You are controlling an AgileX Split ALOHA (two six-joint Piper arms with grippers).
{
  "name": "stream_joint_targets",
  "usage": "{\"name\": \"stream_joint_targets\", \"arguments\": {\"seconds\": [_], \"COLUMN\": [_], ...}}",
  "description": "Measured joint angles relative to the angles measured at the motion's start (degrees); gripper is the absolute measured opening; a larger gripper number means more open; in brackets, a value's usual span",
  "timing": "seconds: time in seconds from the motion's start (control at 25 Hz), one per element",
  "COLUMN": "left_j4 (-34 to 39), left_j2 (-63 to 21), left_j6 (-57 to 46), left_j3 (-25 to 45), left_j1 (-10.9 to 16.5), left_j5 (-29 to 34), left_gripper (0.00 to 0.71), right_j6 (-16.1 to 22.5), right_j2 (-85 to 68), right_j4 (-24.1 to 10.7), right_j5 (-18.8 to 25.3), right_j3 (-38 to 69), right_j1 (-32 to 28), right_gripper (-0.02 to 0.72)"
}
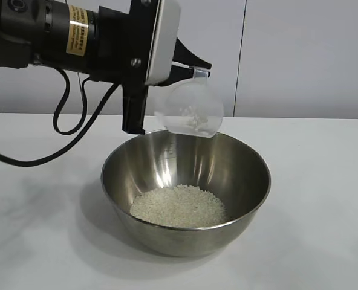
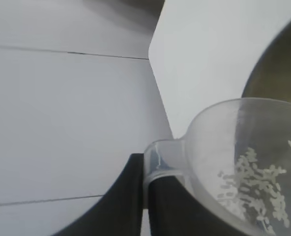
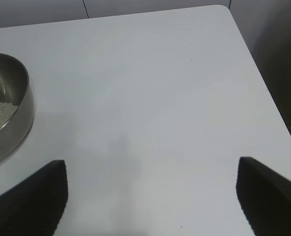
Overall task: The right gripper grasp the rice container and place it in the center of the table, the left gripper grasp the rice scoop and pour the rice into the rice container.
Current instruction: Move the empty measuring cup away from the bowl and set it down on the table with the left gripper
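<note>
The shiny steel rice container stands on the white table with a heap of rice in its bottom. Above its far rim hangs the clear rice scoop, tipped over, a few grains clinging inside. My left gripper is shut on the scoop's tab handle. In the left wrist view the scoop shows those grains, its tab pinched between the black fingers of the left gripper. My right gripper stands wide open over bare table beside the container, holding nothing.
A pale wall stands behind the table. The table's far corner and side edge show in the right wrist view. The left arm's black cables hang down beside the container.
</note>
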Motion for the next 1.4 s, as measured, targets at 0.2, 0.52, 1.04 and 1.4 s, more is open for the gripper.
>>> {"name": "stream_joint_targets", "arguments": {"seconds": [0.2, 0.52, 1.04, 1.4], "left_j4": [-13.5, -47.0, -61.5, -58.8], "left_j2": [-0.5, -9.0, -11.3, 0.1], "left_j6": [-18.4, -14.5, -16.7, -17.6], "left_j3": [0.0, 8.6, 39.1, 40.0], "left_j1": [0.0, 1.1, 14.5, 19.3], "left_j5": [-1.9, -6.3, -27.7, -27.7], "left_gripper": [0.009, 0.009, 0.008, 0.008], "right_j6": [0.0, 0.0, 0.0, 0.0], "right_j2": [0.0, 0.0, 0.0, 0.0], "right_j4": [0.0, 0.0, 0.0, 0.0], "right_j5": [0.0, 0.0, 0.0, -0.1], "right_j3": [0.0, 0.0, 0.0, 0.0], "right_j1": [0.0, 0.0, 0.0, 0.0], "right_gripper": [0.639, 0.639, 0.639, 0.639]}}
